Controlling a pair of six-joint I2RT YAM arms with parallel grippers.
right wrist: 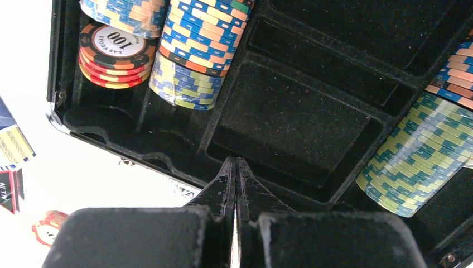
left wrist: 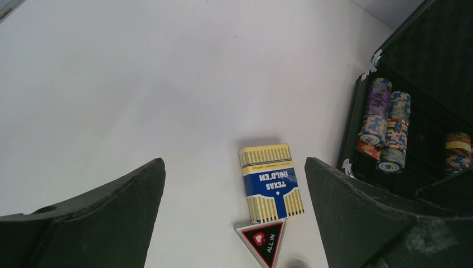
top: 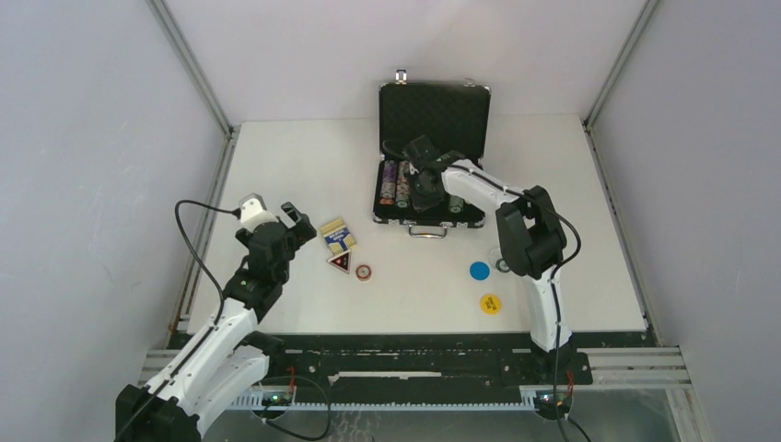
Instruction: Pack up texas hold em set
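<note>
The black briefcase [top: 431, 110] stands open at the back of the table, lid upright, with rows of poker chips [right wrist: 189, 44] in its foam tray [right wrist: 290, 128]. My right gripper [top: 425, 191] hovers over the tray's middle compartment, jaws shut with nothing between them [right wrist: 235, 162]. The yellow-blue card deck [left wrist: 271, 182] lies flat on the table, with the red triangular token [left wrist: 263, 239] touching its near end. My left gripper [left wrist: 234, 167] hangs open above and just short of the deck [top: 337, 234]. A blue round token [top: 479, 271] and a yellow one [top: 490, 303] lie near the right arm.
A single loose chip [top: 364, 273] lies beside the triangular token [top: 340, 261]. A small dark ring-shaped piece [top: 502, 265] sits by the right arm's elbow. More chip rows [right wrist: 418, 162] fill the tray's right side. Grey walls enclose the white table [top: 276, 166].
</note>
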